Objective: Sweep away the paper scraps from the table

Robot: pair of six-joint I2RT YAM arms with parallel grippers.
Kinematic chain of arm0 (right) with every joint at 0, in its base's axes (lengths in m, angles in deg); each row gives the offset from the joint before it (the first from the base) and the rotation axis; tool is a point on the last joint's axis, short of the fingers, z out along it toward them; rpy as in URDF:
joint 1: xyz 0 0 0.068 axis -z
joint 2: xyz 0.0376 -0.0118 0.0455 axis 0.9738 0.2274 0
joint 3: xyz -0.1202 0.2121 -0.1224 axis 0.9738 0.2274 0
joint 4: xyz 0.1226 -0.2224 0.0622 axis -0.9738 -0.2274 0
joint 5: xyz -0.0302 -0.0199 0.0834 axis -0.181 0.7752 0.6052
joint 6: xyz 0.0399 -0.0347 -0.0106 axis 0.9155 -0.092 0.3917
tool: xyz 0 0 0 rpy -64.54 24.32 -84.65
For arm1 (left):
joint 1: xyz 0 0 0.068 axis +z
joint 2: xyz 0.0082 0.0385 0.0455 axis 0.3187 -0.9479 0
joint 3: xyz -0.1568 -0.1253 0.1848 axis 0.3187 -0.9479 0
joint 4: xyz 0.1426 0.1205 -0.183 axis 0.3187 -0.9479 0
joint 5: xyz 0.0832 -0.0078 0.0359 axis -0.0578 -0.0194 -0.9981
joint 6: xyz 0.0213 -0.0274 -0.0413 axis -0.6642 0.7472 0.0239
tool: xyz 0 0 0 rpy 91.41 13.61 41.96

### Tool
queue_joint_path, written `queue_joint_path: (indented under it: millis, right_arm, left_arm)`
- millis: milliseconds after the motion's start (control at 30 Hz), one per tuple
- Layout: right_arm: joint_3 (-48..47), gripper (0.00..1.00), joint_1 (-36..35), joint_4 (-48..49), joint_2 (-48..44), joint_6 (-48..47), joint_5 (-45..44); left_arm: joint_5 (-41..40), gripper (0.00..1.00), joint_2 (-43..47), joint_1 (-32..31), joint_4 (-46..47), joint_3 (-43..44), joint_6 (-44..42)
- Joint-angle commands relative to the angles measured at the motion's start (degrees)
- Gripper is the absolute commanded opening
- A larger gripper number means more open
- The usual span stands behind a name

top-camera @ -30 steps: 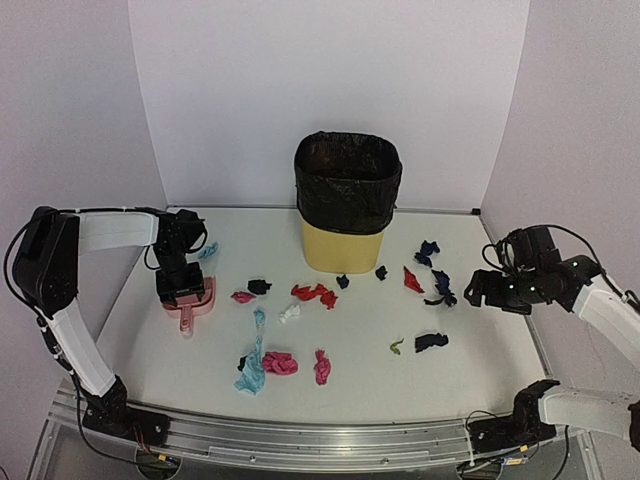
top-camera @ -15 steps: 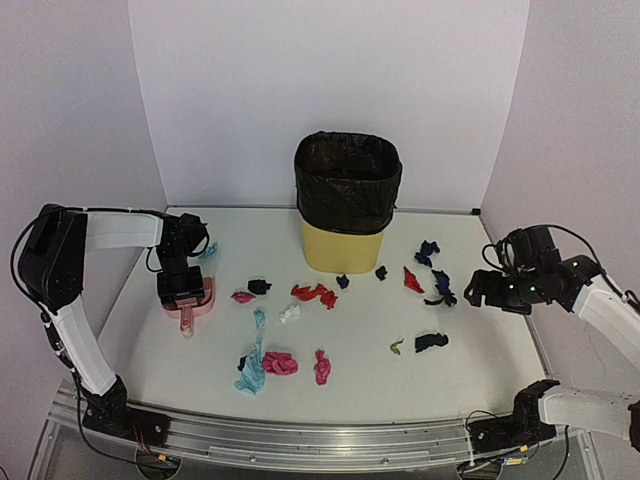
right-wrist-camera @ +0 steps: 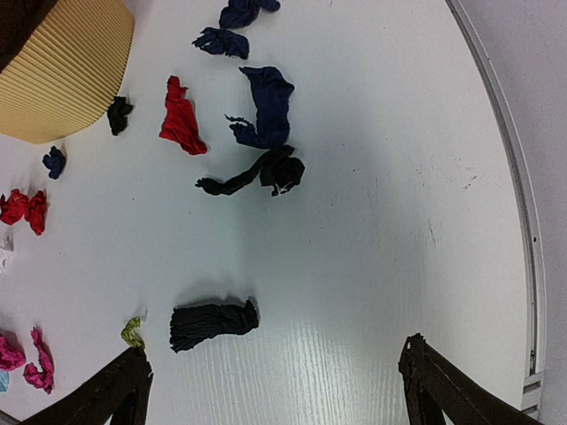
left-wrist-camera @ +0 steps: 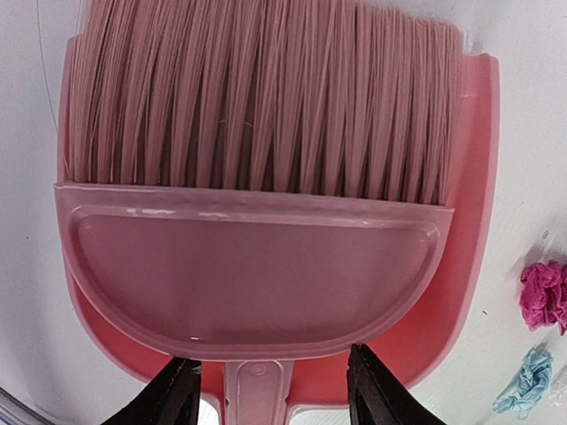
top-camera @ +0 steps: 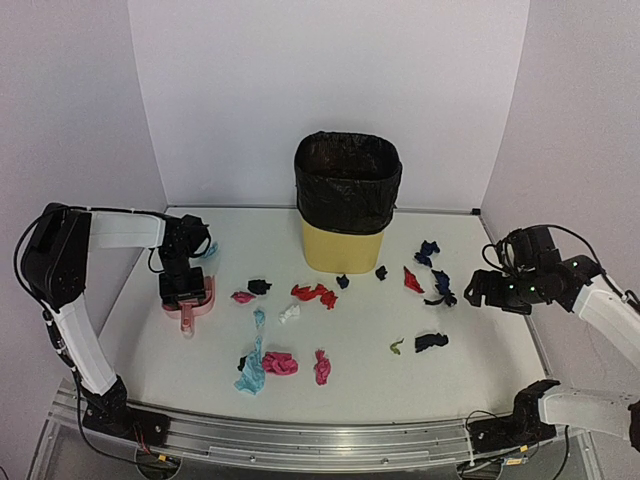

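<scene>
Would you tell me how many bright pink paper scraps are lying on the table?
3. The first scrap lies just right of the dustpan; the second scrap and third scrap sit side by side at the front of the table. More could hide behind the bin.

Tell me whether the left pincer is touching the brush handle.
Apart. The left wrist view shows the left pincer open, its fingers straddling the brush handle with a visible gap on each side.
</scene>
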State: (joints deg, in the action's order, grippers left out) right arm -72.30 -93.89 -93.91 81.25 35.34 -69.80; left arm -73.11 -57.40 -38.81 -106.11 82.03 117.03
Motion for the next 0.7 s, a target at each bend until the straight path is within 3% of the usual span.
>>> queue_joint_path:
  millis: [0, 333, 667]
  right_arm:
    - [0.54, 0.96, 0.16, 0.38, -0.8, -0.49, -0.83]
    - [0.54, 0.96, 0.16, 0.41, -0.74, -0.42, -1.0]
    - [0.63, 0.96, 0.16, 0.4, -1.14, -0.47, -1.44]
  left_arm:
    - [-0.32, 0.54, -1.79, 0.28, 0.78, -0.19, -0.68]
    - [-0.73, 0.43, -1.25, 0.27, 1.23, 0.03, 0.28]
    - [-1.51, 0.24, -0.48, 0.27, 1.44, 1.79, 0.68]
